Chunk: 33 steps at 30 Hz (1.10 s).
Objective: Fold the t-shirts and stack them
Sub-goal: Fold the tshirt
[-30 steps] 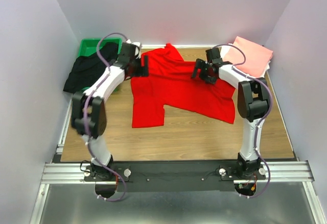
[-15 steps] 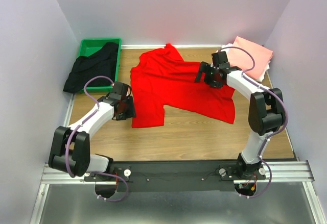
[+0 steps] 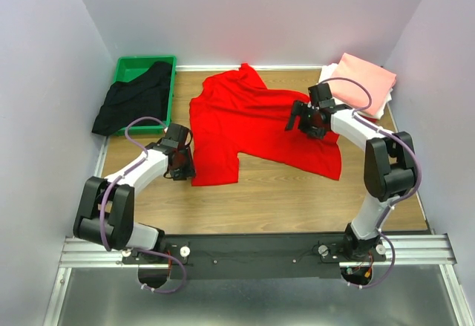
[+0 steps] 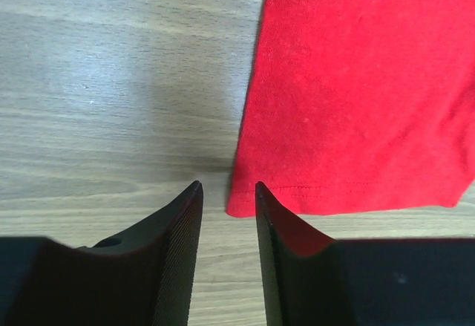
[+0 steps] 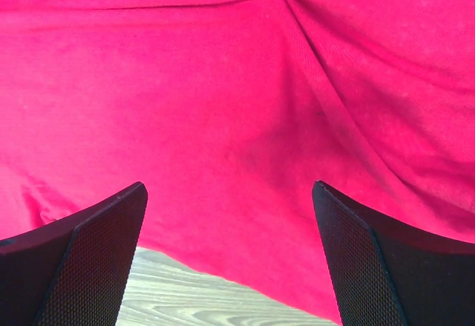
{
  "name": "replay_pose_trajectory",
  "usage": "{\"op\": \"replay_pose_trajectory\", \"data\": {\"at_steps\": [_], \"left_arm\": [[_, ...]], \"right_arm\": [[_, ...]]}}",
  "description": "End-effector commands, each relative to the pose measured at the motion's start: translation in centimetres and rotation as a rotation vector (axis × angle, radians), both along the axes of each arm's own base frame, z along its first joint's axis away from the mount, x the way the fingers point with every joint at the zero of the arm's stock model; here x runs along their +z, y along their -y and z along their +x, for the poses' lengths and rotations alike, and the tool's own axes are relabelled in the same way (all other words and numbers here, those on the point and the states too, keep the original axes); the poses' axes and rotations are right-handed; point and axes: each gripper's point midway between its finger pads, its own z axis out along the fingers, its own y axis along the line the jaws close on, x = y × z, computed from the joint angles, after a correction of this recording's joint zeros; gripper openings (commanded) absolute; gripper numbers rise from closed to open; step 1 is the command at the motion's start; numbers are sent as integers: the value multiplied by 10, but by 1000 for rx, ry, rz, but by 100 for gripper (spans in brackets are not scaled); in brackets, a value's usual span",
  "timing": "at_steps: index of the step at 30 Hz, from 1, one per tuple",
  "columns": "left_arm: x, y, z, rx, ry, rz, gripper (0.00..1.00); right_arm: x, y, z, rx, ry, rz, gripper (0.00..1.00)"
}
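A bright red t-shirt (image 3: 252, 125) lies spread and rumpled on the wooden table (image 3: 282, 200). My left gripper (image 3: 185, 164) sits low at its near left corner. In the left wrist view the gripper (image 4: 226, 188) has its jaws a narrow gap apart, with bare wood between them and the red hem corner (image 4: 245, 203) just beyond the tips. My right gripper (image 3: 300, 118) hovers wide open over the shirt's right part (image 5: 237, 81), its jaws (image 5: 230, 192) empty. A black t-shirt (image 3: 133, 99) hangs out of the green bin. Salmon-pink (image 3: 365, 79) and white (image 3: 383, 108) folded shirts are stacked at the far right.
The green bin (image 3: 141, 66) stands in the far left corner, partly off the wooden board. White walls close in on the left, back and right. A metal rail (image 3: 252, 248) carries both arm bases at the near edge.
My left arm has swung from the shirt's far left shoulder down to its near left corner, and its jaws have narrowed. The right gripper has shifted slightly right and nearer, still open.
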Motion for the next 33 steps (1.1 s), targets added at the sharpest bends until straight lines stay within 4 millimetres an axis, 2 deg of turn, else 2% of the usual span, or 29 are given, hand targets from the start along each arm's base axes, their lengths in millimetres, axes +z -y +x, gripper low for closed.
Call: {"op": "replay_pose_trajectory", "data": {"at_steps": [1, 11, 17, 19, 20, 22, 26, 28, 31, 33], "left_arm": [[-5, 4, -3, -8, -23, -9, 41], [-12, 8, -15, -26, -68, 14, 39], [-19, 8, -19, -32, -101, 30, 25], [-21, 8, -21, -33, -112, 34, 13], [-22, 8, -22, -35, -115, 35, 12], [-22, 8, -21, -36, -116, 36, 1], [-23, 9, -19, -41, -114, 37, 0], [-24, 10, -19, -53, -116, 31, 0], [-22, 11, -17, -59, -105, 28, 0], [-20, 13, -15, -62, -93, 21, 0]], "right_arm": [[10, 9, -2, -31, 22, -16, 98], [2, 13, -10, -38, 2, -32, 98], [8, 15, -14, -49, 16, -33, 98], [12, 17, -17, -52, 24, -38, 98], [14, 17, -18, -51, 29, -37, 98], [14, 26, -20, -74, 38, -71, 98], [17, 43, -32, -121, 42, -96, 99], [12, 56, -45, -156, 22, -108, 100], [-2, 94, -66, -268, -39, -122, 100], [-6, 110, -77, -319, -59, -136, 100]]}}
